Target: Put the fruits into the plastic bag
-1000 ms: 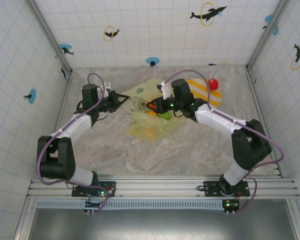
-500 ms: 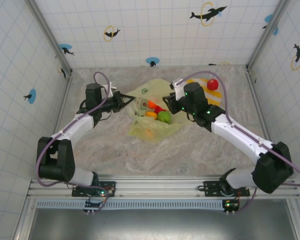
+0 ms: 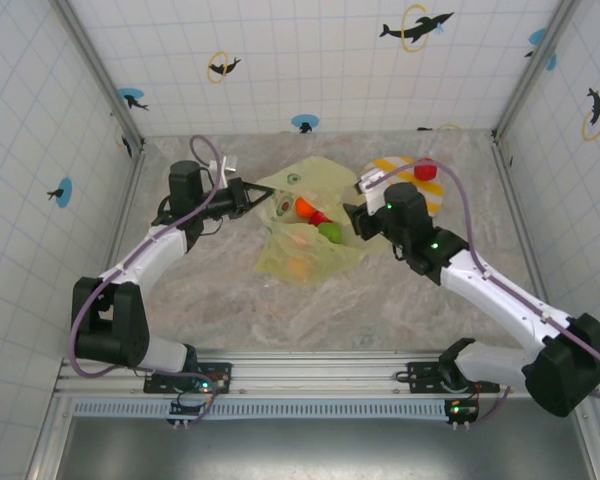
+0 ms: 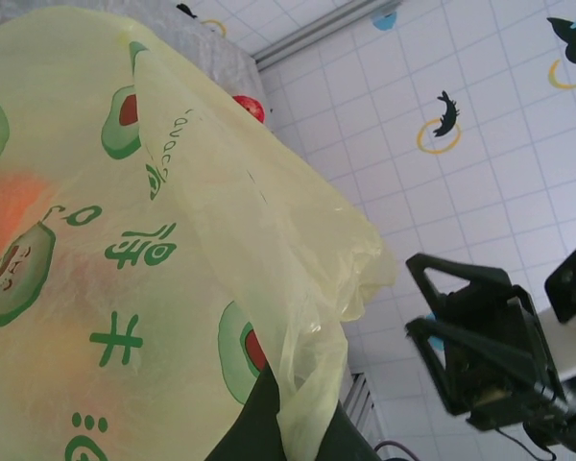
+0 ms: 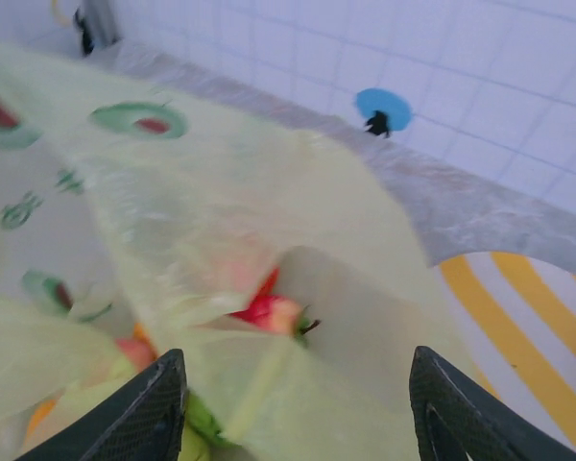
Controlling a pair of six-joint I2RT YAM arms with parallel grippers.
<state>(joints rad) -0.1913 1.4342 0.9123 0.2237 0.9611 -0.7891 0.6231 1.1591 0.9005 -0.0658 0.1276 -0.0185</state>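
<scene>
the left end effector (image 3: pixel 268 197) was clamped on the rim of the thin yellow-green plastic bag (image 3: pixel 280 250) on the worktop (image 3: pixel 220 290). the right end effector (image 3: pixel 352 220), fingers apart, hung beside it. small round toy fruits (image 3: pixel 305 209) lay inside.

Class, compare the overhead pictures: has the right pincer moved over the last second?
Yes. The right pincer has pulled back rightward off the bag, toward the striped plate, which stayed put.
</scene>
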